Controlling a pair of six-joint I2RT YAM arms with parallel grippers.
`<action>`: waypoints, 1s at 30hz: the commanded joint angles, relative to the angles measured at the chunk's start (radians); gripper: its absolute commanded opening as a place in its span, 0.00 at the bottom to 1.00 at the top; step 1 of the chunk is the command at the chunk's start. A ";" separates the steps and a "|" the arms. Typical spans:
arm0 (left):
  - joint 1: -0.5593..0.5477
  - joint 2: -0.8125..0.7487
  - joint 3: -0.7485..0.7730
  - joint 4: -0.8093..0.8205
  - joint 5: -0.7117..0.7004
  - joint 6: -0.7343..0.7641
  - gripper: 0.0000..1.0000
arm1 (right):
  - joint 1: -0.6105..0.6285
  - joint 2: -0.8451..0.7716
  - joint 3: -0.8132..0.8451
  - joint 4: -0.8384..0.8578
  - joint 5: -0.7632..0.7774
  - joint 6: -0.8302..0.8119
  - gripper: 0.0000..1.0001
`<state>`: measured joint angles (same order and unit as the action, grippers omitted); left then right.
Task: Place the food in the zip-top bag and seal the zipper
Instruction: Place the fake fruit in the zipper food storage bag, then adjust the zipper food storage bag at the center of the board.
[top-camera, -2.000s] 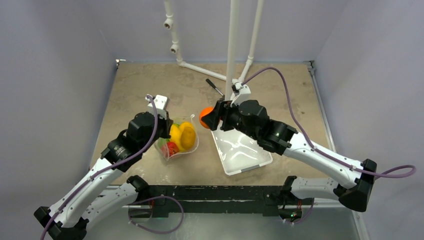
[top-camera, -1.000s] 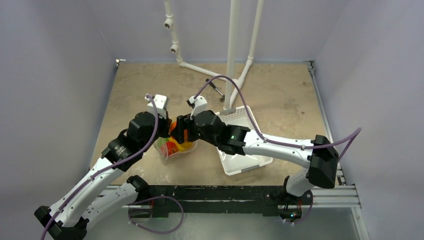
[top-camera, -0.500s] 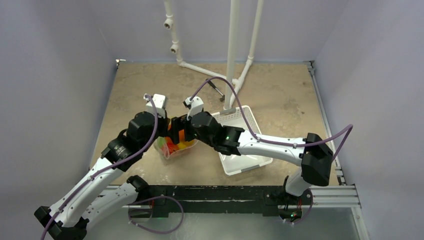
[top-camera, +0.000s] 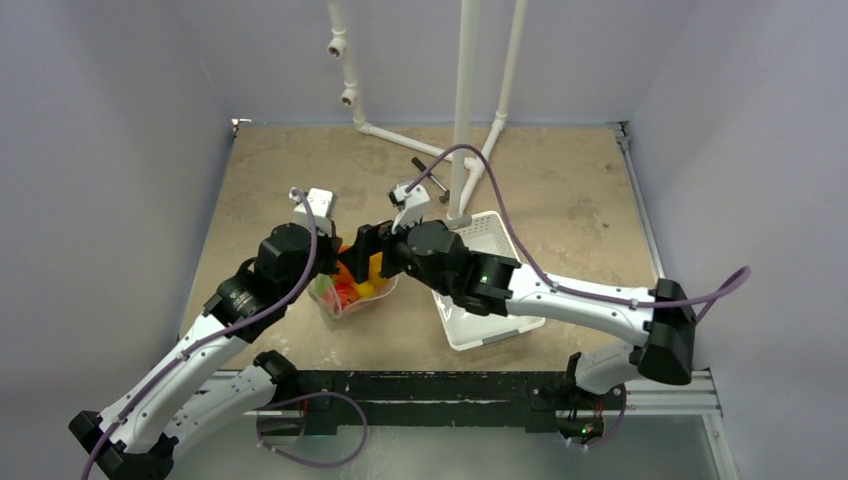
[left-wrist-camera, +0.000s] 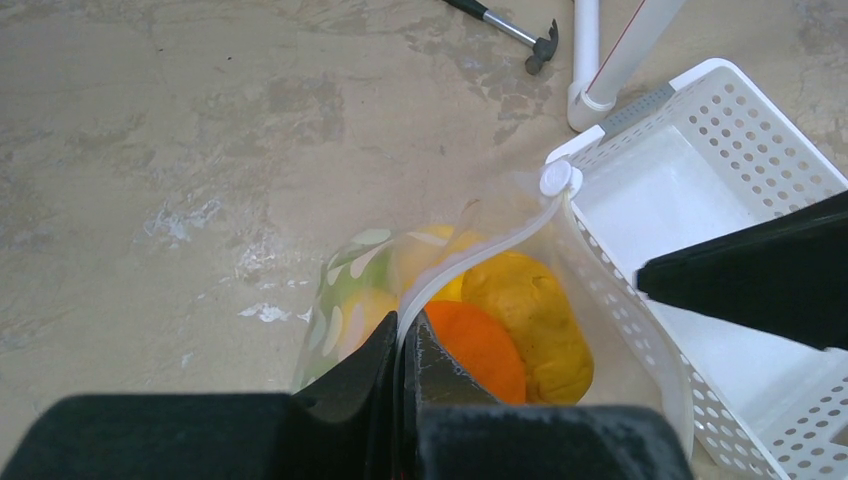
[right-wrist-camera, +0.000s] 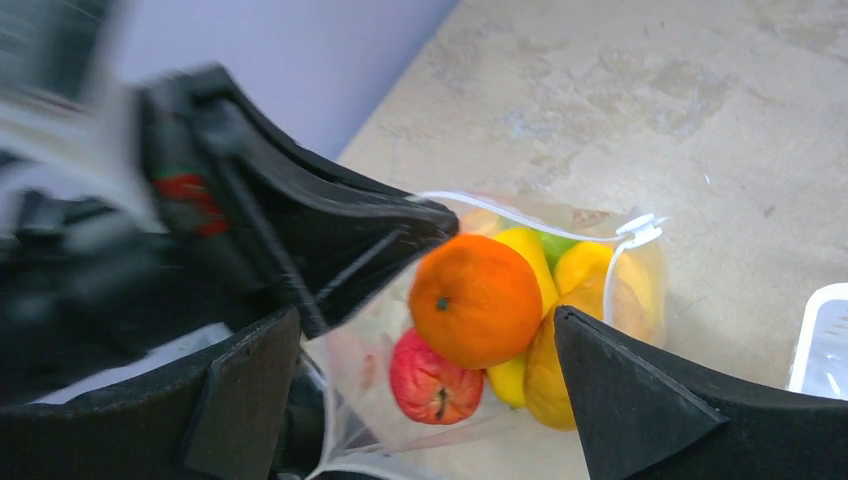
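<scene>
The zip-top bag (top-camera: 352, 292) is seen just beside the white tray (top-camera: 512, 322), on the tray's left, with its mouth turned upward. The food is gathered inside it: an orange (right-wrist-camera: 475, 298) on top, yellow pieces and a red apple (right-wrist-camera: 428, 378) below. No fruit is seen in the visible part of the tray, so loading is judged finished and sealing is left to do.

The left gripper (left-wrist-camera: 403, 328) is closed tight on one end of the zipper (left-wrist-camera: 478, 256), at the end farther from the tray. The right gripper (right-wrist-camera: 425, 318) is held above the bag's mouth with its jaws spread wide and nothing between them but air over the orange.

The strip's long axis runs from the left gripper's pinch straight toward the tray's far left corner, where the white slider (left-wrist-camera: 556, 178) sits at the open end. The slider is thus found on the tray side of the right gripper and nearer to that arm. The pinched end is judged to serve as the anchor.
</scene>
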<state>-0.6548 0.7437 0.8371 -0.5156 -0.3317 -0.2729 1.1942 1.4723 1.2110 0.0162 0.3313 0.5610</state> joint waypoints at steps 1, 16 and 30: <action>-0.002 0.002 -0.001 0.037 0.011 -0.011 0.00 | 0.010 -0.107 -0.009 0.022 0.016 0.033 0.97; -0.002 0.007 -0.001 0.040 0.034 0.002 0.00 | 0.010 -0.193 -0.013 -0.218 0.203 0.104 0.88; -0.003 -0.022 -0.010 0.054 0.085 0.038 0.00 | 0.010 -0.149 -0.019 -0.327 0.259 0.093 0.71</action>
<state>-0.6552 0.7418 0.8314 -0.5121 -0.2646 -0.2623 1.1995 1.3029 1.1820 -0.2607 0.5514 0.6453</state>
